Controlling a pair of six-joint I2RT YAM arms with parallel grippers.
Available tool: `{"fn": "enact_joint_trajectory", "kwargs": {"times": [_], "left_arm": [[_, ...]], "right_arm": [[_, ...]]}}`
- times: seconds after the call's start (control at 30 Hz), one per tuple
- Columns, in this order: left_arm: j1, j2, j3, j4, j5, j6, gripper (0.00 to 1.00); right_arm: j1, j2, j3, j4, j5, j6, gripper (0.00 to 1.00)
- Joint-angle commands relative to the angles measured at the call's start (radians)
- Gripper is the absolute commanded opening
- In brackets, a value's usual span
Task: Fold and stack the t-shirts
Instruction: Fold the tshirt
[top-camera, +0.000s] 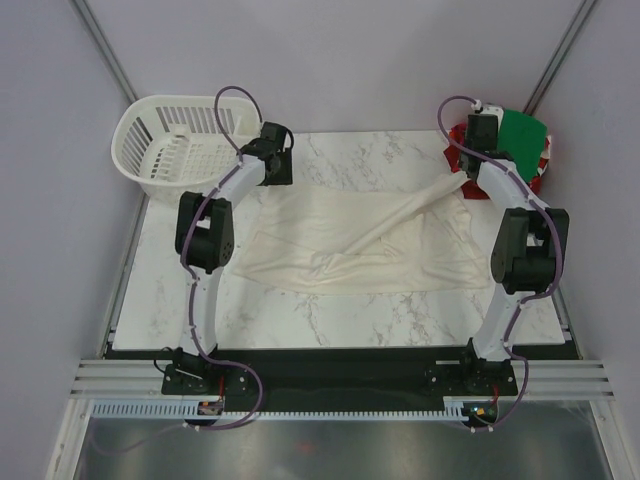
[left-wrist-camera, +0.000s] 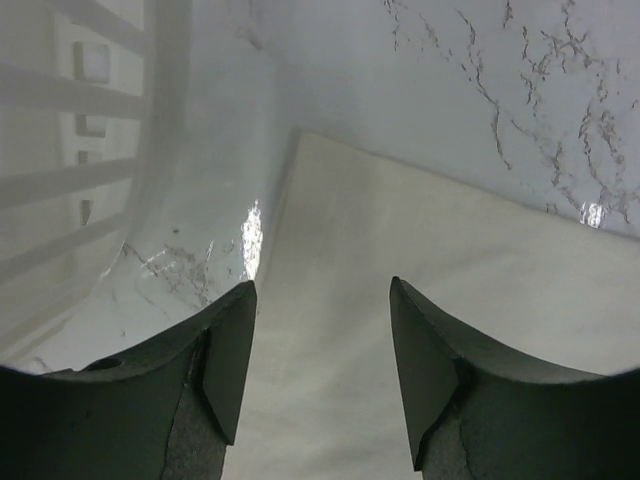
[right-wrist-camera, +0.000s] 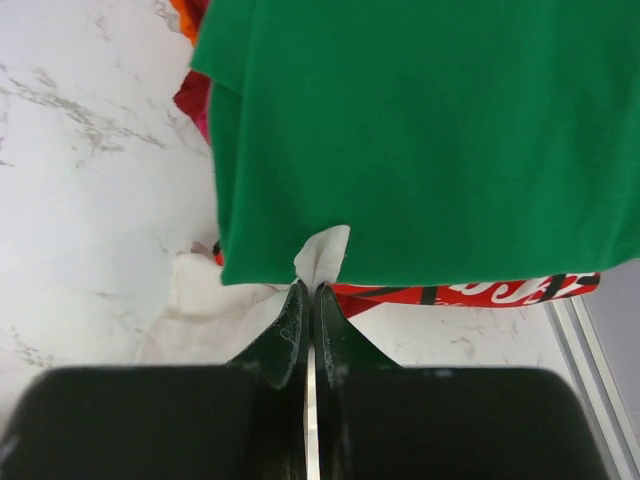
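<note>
Right wrist view: the right gripper (right-wrist-camera: 310, 292) is clamped on a corner of the cream t-shirt (right-wrist-camera: 322, 255), just at the edge of the green t-shirt (right-wrist-camera: 420, 130) lying on the red t-shirt (right-wrist-camera: 480, 290); the left gripper (left-wrist-camera: 322, 300), jaws apart, hovers over the cream cloth's far-left corner near the basket (top-camera: 170, 140); it should pinch right at that corner; then both arms should draw apart to flatten the twisted ridge across the table (top-camera: 330, 315).

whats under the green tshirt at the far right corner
A red t-shirt with white lettering shows beneath the green t-shirt. Most of it is covered; anything else underneath is hidden.
</note>
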Motion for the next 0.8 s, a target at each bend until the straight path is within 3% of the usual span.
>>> {"fn": "enact_joint_trajectory", "kwargs": {"times": [0.0,0.23,0.57,0.77], "left_arm": [[-0.004,0.065,0.108,0.018,-0.029,0.054,0.63],[-0.003,0.176,0.22,0.018,-0.088,0.081,0.61],[0.002,0.292,0.378,0.024,-0.016,0.043,0.61],[0.002,0.291,0.351,0.024,0.004,0.008,0.5]], "right_arm": [[-0.029,-0.018,-0.003,0.026,0.028,-0.02,0.0],[-0.032,-0.011,-0.004,0.026,0.008,-0.017,0.0],[-0.032,0.0,-0.001,0.026,-0.047,0.009,0.0],[-0.032,0.012,0.0,0.024,-0.055,0.017,0.0]]}}
